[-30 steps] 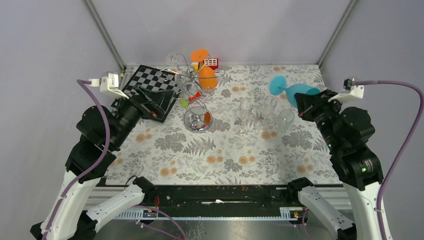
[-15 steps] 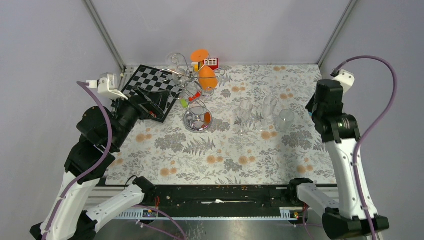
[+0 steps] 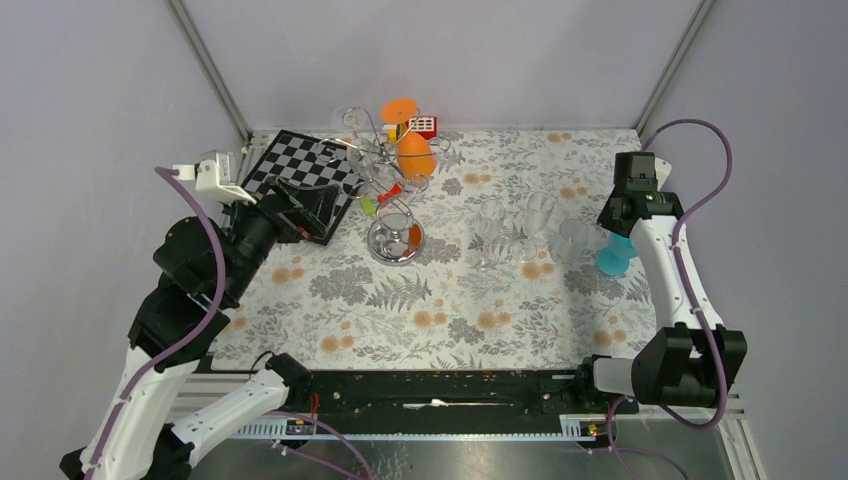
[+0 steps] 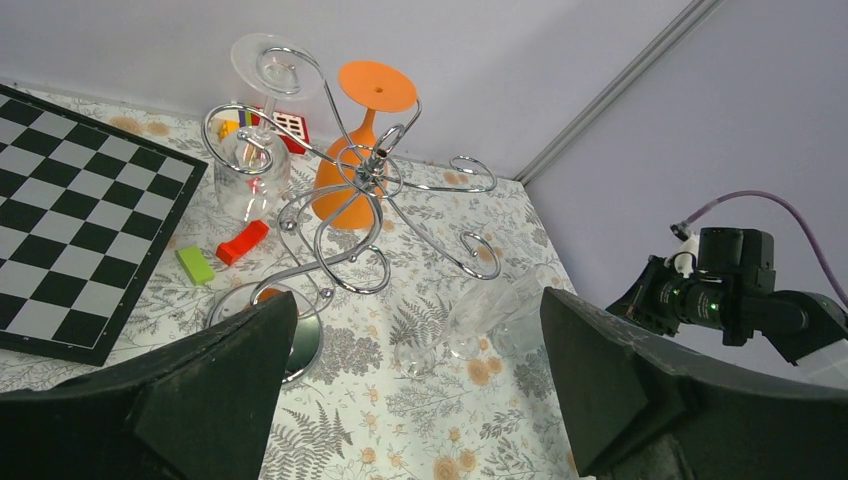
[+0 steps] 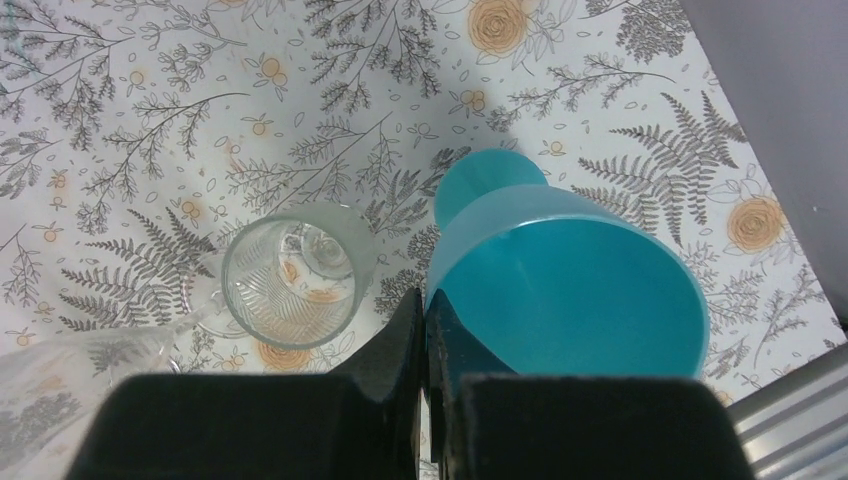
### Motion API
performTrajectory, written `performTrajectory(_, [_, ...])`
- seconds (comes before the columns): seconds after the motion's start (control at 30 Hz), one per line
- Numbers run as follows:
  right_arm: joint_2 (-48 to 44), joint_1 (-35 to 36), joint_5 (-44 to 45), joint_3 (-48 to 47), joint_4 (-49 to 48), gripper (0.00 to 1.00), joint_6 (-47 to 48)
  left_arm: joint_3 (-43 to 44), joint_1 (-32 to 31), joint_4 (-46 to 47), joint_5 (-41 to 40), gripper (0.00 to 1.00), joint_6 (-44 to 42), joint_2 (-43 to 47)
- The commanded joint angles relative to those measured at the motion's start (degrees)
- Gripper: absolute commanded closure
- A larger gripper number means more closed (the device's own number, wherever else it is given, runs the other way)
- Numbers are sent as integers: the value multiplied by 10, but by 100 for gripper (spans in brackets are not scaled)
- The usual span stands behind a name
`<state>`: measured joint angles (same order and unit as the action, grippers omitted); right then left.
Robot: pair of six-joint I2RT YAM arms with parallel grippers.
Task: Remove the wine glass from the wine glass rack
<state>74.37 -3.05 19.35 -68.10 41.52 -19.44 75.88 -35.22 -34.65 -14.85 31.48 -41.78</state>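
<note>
Wine glass (image 5: 570, 290), blue, is pinched at its rim in the clamped right gripper (image 5: 425, 308), upright at the bench's (image 3: 450, 300) right side, just beside clear glasses (image 5: 290, 275), well apart from the wine glass rack (image 3: 385, 165). The left gripper (image 4: 418, 300) gapes wide near the rack, holding nothing.

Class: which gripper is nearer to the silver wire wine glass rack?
Left. The left gripper, open, is just left of the silver wire rack, over the black-and-white chessboard. The right gripper is far right, pinching the rim of a teal plastic wine glass.
</note>
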Motion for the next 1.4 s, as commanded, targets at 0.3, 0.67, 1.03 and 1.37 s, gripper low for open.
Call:
performTrajectory(0.3, [35,-18,-67,15,-61,97,-1,-1,2,10,-10,1,-10,5])
performTrajectory(0.67, [26,-18,-46,1,-43,65,5,13,2,11,-23,1,-8,1])
performTrajectory(1.03, [-68,-19,-51,-33,-13,51,-4,75,4,57,-20,2,25,-73])
performTrajectory(1.37, [-180,-19,-122,-27,-10,51,-38,141,130,64,81,5,72,-204])
